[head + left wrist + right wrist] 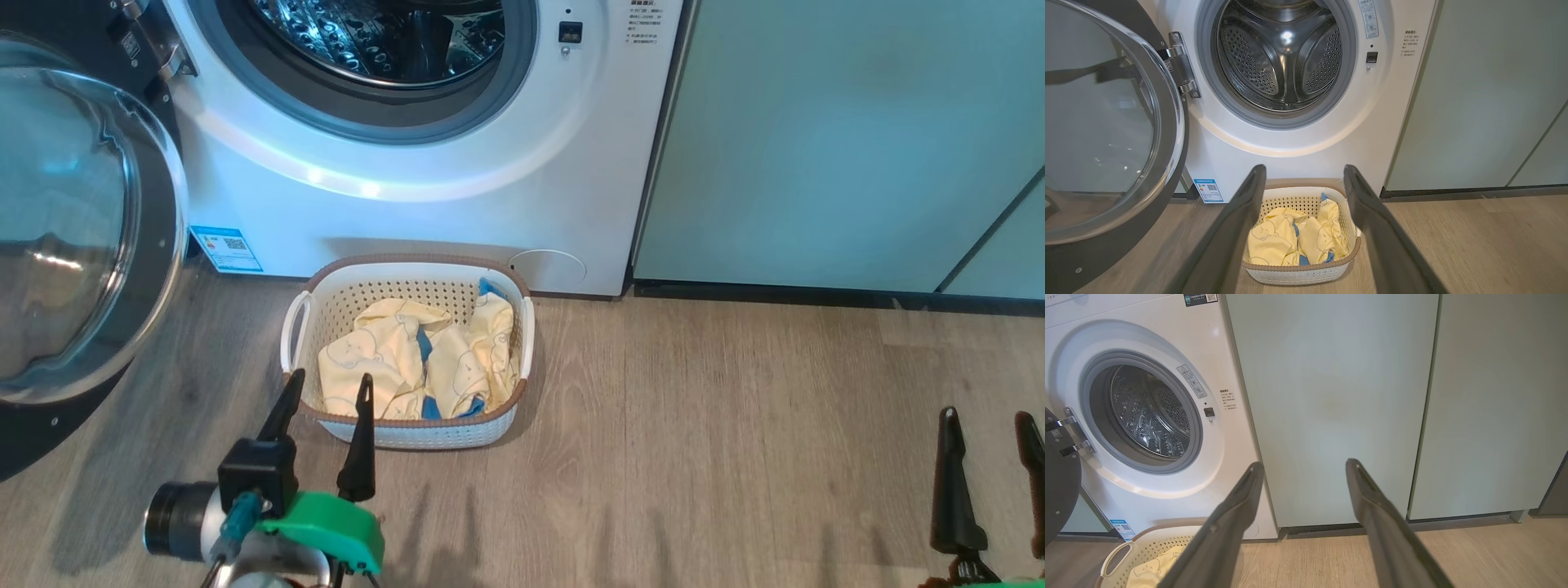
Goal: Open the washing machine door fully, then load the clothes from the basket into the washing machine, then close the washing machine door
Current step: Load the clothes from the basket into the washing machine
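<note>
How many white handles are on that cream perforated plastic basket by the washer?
2. Left white handle on the cream perforated plastic basket's left end, right white handle on its right end; none looks hidden.

head view looks steeply down from above at floor (735, 457), basket (424, 437) near below. left wrist view sits low, faces washing machine (1229, 155) straight on. right wrist view sits further right, faces cabinets (1331, 396). all three share basket, washing machine.
</note>
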Robot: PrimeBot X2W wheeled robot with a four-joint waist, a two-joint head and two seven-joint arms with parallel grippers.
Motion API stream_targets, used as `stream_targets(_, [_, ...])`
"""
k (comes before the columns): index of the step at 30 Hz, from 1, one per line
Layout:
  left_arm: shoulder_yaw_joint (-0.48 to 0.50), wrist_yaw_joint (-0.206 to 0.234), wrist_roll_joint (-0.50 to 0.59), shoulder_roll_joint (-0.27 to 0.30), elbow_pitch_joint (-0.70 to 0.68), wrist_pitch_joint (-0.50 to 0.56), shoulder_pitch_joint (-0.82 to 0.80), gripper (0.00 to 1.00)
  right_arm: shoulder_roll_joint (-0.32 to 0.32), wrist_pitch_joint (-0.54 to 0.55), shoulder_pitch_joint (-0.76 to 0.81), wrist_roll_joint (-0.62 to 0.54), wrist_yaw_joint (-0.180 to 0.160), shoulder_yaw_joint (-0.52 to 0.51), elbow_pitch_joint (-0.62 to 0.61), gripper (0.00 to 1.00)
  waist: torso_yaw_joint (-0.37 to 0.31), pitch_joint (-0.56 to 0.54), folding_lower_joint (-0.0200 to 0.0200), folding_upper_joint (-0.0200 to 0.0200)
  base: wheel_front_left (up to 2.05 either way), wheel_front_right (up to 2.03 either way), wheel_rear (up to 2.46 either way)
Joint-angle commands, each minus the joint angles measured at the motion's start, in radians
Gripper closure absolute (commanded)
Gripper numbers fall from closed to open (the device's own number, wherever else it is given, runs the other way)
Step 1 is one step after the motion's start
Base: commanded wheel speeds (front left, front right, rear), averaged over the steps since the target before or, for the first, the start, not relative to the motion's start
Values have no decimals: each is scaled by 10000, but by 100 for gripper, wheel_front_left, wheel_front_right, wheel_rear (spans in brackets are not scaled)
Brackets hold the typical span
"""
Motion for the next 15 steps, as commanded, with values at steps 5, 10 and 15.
stream_targets(5, [228,93,-98,154,-303,-95,-406,0,-136,-65,-136,29,-29,159,-280,0,18,41,0,0,0,0,0])
stream_targets(10, [118,88,-104,173,-272,-228,-498,0,-135,-65,-200,84,-29,149,-297,0,42,124,0,0,9,-14,4])
stream_targets(15, [21,34,-128,197,-216,-306,-628,0,-134,-65,-259,118,-29,107,-322,0,76,209,0,0,50,-87,37])
